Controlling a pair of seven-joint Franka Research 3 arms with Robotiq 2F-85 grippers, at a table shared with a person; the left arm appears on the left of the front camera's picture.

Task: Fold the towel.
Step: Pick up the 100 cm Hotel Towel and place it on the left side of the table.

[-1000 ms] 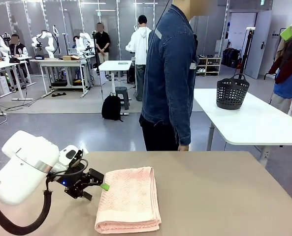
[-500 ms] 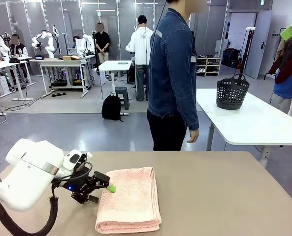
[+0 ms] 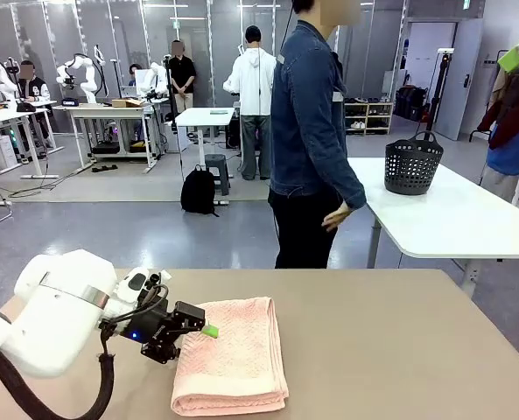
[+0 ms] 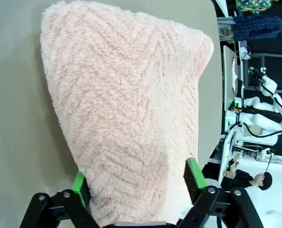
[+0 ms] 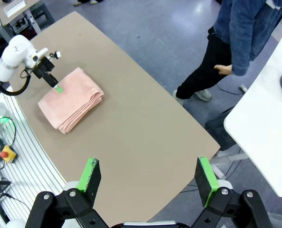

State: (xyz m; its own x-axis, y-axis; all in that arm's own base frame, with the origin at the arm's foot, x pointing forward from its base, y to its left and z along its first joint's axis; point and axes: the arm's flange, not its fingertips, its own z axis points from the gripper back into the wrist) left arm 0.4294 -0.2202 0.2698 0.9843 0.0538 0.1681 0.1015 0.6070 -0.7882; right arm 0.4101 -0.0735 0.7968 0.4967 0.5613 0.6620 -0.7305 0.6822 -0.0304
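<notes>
Towel [image 3: 231,357], salmon-pink and folded, lies near-left on the bench [image 3: 399,341]. Left end effector [image 4: 140,178] straddles its left edge, jaws wide, nothing clamped. Right end effector [image 5: 149,176] hangs open, empty. Pinching only the top layer could drag the stack apart.

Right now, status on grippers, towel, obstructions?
Left gripper open, fingers straddling towel edge. Right gripper open, high above table. Towel folded, flat on table. Person at far side, hands off table.
</notes>
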